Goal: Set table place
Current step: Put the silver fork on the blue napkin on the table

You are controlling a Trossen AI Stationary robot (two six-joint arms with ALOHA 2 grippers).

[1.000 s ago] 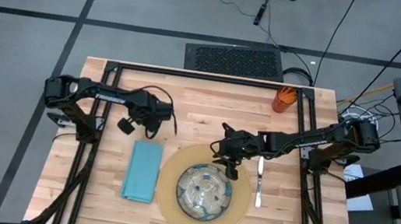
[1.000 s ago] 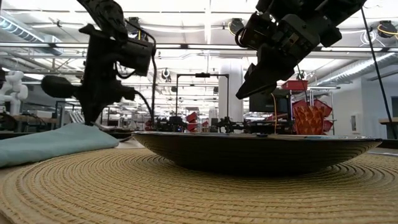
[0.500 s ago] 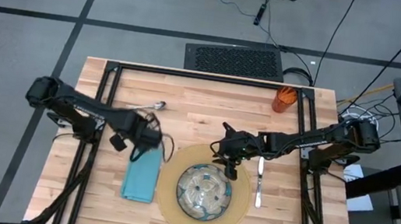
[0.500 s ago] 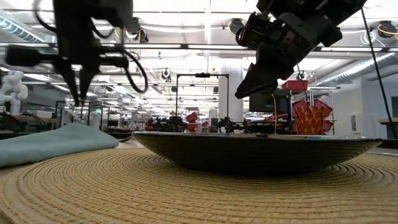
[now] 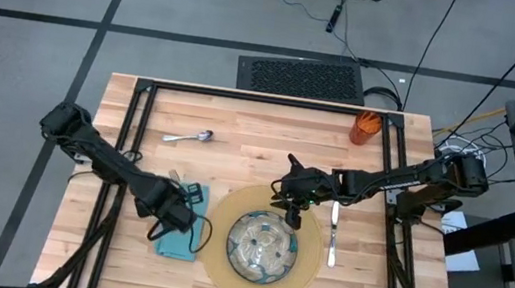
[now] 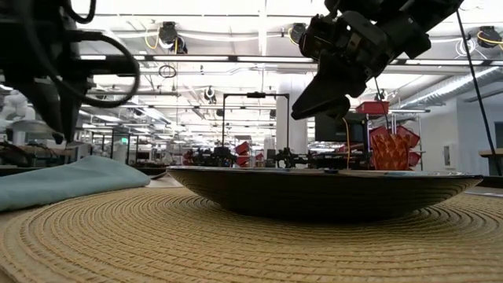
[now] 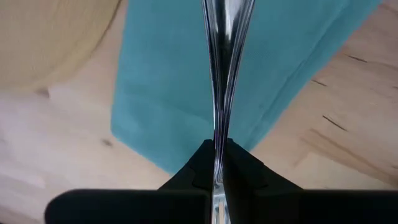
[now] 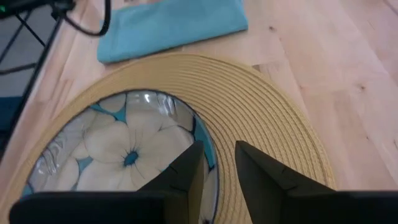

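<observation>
1. Wooden table [image 5: 269, 131], of light butcher-block with black frame rails, stands on a grey floor [image 5: 28, 51]; cables and a dark perforated panel [image 5: 301, 77] lie on the floor past its far edge.
2. Behind the table, the low view shows a big hall with ceiling lights, racks and red objects far away.
3. Woven tan mat [image 5: 221, 260], round, lies near the middle of the front edge; its ridged weave fills the bottom of the low view.
4. Patterned glass bowl [image 5: 262, 246] with a flower design sits in the middle of the mat.
5. Teal napkin [image 5: 185, 245] lies flat just beside the mat, toward the left edge.
6. Left gripper [image 5: 170, 215] is over the napkin. Its jaws are clenched on a thin silver handle [image 7: 219, 93], which points out over the teal cloth in the left wrist view; which utensil this is, I cannot tell.
7. Right gripper [image 5: 291, 212] hangs above the far rim of the mat and the bowl. Its two fingers [image 8: 186, 171] stand a little apart, with nothing between them.
8. Silver utensil [image 5: 332, 237] lies on the wood just beside the mat, toward the right edge.
9. Spoon [image 5: 188, 137] lies alone on the wood toward the far left corner.
10. Small orange cup [image 5: 365, 128] stands near the far right corner.
</observation>
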